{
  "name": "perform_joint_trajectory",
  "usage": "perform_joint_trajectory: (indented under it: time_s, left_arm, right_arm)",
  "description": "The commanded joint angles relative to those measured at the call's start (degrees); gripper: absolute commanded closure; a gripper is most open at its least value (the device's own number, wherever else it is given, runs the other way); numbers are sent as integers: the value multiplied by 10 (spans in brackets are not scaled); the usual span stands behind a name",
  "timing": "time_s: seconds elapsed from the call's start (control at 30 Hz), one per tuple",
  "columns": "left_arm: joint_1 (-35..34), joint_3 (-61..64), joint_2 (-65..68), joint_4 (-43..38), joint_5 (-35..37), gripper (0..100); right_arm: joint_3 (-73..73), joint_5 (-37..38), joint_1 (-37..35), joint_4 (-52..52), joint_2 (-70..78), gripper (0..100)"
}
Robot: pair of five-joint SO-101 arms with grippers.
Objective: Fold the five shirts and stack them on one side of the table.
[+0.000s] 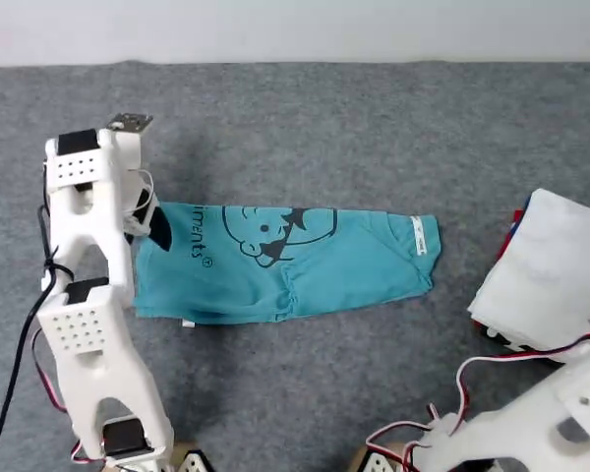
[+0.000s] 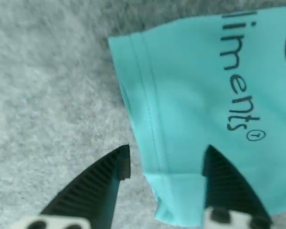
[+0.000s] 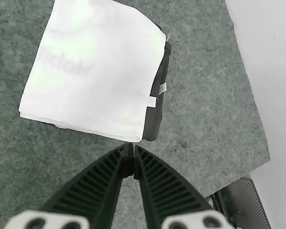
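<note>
Shirt: the teal shirt (image 1: 285,264) lies flat on the grey mat (image 1: 324,118) at mid-table. It is already narrowed to 1 long strip.
Long axis: it runs across the table. The hem (image 2: 142,95) is at the left arm's end, and the collar end with its label (image 1: 418,236) points toward the stack.
Hem corner: it sits between the 2 jaws of the left gripper (image 2: 167,157), 1 jaw over cloth and 1 over bare mat.
Left gripper: the jaws are spread apart with nothing pinched, low over the shirt's edge.
Right gripper: the right gripper (image 3: 134,155) has its jaws pressed together and holds nothing. It hangs over the mat just beside the stack, well apart from the teal shirt.
Stack: the stack (image 1: 556,270) is at the table's right side, with a white shirt (image 3: 95,67) on top and a dark shirt (image 3: 157,95) under it. The count below them cannot be told.
Nearer arm: left.
Judgement: the next move probably pinches the hem and carries it along the long axis toward the collar. That works only if the edge stays between the jaws.
</note>
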Motion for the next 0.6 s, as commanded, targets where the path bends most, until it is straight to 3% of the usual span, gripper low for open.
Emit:
perform_joint_trajectory:
  time_s: [0.0, 0.37, 0.57]
  left_arm:
    - [-6, -34, 4, 21, -22, 721]
    - [-22, -35, 84, -3, -22, 722]
    - [-11, -80, 140, 4, 18, 795]
  right_arm:
    - [-3, -7, -2, 23, -9, 990]
    - [-3, -7, -2, 22, -9, 990]
    - [-3, -7, -5, 22, -8, 990]
